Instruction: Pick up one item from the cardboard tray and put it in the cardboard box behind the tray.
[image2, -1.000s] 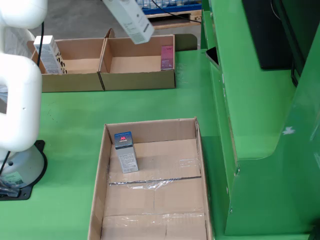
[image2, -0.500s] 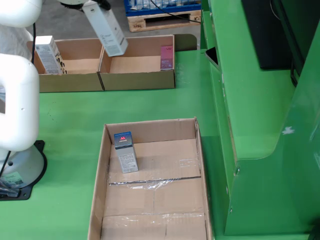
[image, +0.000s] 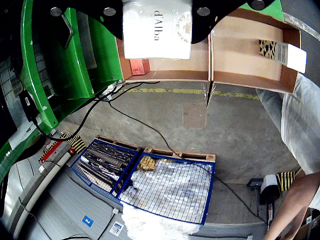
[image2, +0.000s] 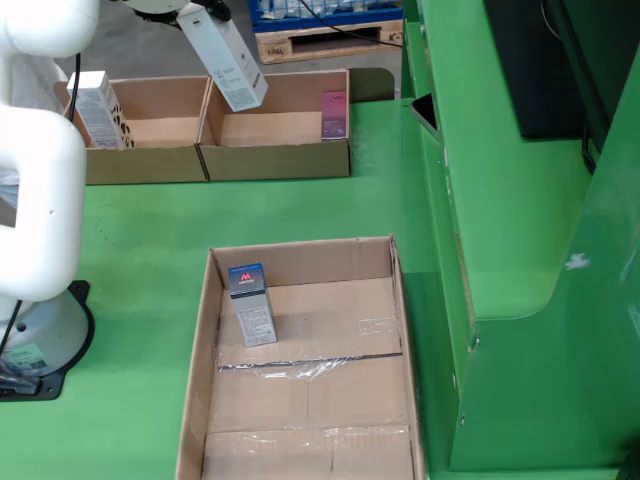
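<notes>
Seen from the fixed view: hand (image2: 190, 12) up at the far left of the green desk (image2: 130, 240), with a tall white carton (image2: 226, 58) hanging tilted from it above the right-hand one of two open cardboard boxes (image2: 275, 135) set side by side along the far edge. How the hand grips the carton: cannot tell, fingers not visible, though carton plainly carried and clear of the box floor. Small pink packet (image2: 334, 113) upright against that box's right wall. In the left box (image2: 145, 130), a patterned white carton (image2: 97, 108) standing at the left end. Nearer the front edge, a large shallow cardboard tray (image2: 300, 400), with one blue-topped grey box (image2: 250, 305) upright toward its far left corner. From the hand-mounted view: white carton (image: 157, 29) marked "d'Alba" filling the top centre, box compartments beneath.
</notes>
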